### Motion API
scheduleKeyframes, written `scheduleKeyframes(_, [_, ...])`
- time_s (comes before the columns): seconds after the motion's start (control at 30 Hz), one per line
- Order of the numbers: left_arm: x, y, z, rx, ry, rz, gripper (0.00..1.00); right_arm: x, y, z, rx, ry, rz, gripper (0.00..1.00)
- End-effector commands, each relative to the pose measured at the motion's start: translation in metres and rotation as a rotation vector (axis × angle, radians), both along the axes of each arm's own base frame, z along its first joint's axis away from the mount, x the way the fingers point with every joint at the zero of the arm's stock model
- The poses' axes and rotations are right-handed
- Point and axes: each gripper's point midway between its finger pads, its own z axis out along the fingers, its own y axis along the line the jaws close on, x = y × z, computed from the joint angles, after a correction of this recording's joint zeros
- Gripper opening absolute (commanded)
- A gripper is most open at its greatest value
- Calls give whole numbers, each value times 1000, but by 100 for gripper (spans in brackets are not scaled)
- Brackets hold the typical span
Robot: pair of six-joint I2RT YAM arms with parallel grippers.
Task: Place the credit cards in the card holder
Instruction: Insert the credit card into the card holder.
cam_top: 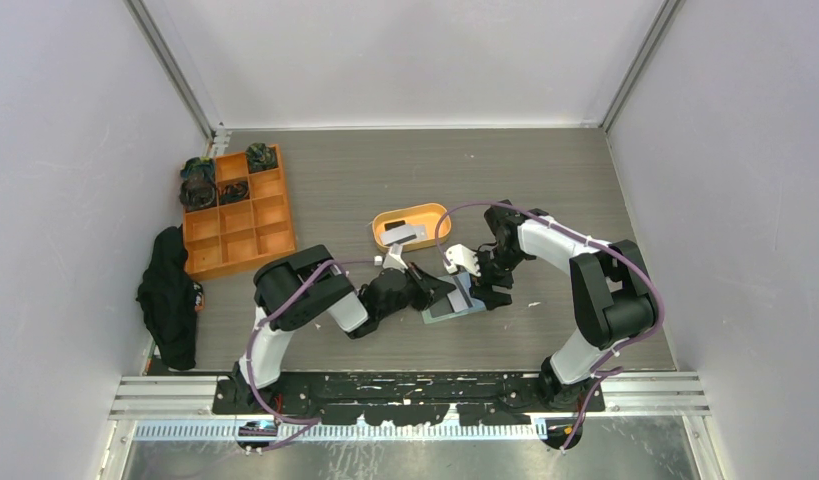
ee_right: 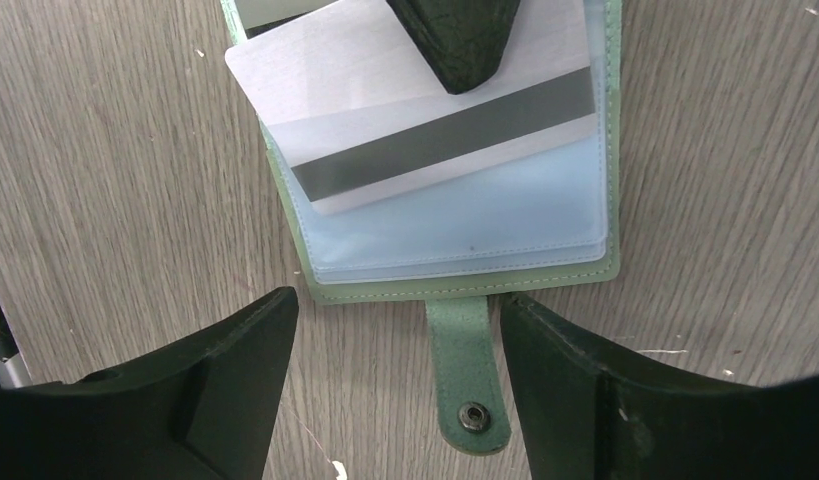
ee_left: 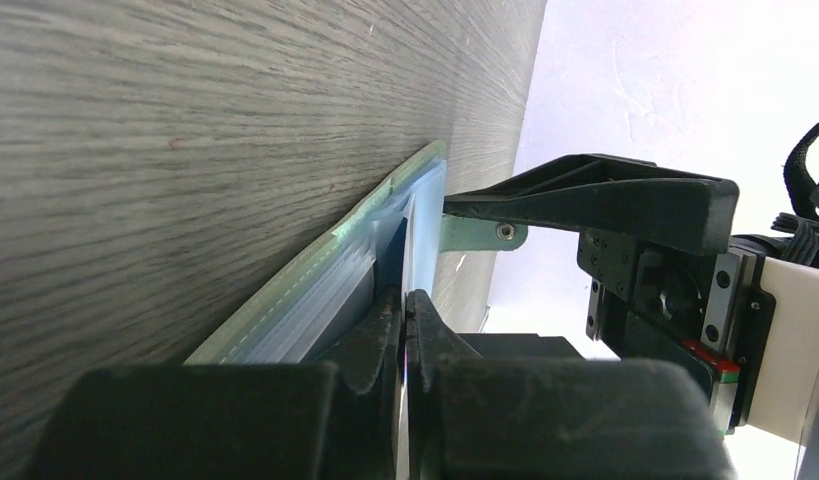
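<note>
The sage-green card holder [ee_right: 465,285] lies open on the table, its snap tab [ee_right: 470,390] pointing toward my right wrist camera. A white credit card [ee_right: 385,120] with a dark stripe lies askew on it, its lower part under the clear sleeve. My left gripper [ee_left: 405,300] is shut on that card [ee_left: 409,240], seen edge-on above the holder [ee_left: 305,290]. My right gripper [ee_right: 400,310] is open, its fingers either side of the tab and just above the table, holding nothing. From above, both grippers [cam_top: 447,290] [cam_top: 488,292] meet over the holder [cam_top: 450,310]. More cards [cam_top: 400,233] lie in the orange tray.
The orange oval tray [cam_top: 425,215] sits just behind the holder. An orange grid organiser [cam_top: 240,235] with dark items in its back cells stands at the left. A black cloth [cam_top: 170,295] lies at the table's left edge. White walls close in three sides.
</note>
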Motion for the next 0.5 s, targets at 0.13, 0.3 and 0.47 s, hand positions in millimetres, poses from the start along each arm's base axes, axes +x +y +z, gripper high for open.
scheduleKeyframes(0.13, [-4, -1, -22, 73, 26, -45, 9, 5, 23, 47, 133, -88, -11, 82])
scheduleKeyframes(0.3, [-9, -3, -24, 75, 32, -75, 13, -6, 40, 72, 246, -95, 7, 83])
scheduleKeyframes(0.47, [-9, -5, -23, 76, 31, -84, 17, -25, 68, 78, 328, -69, 72, 63])
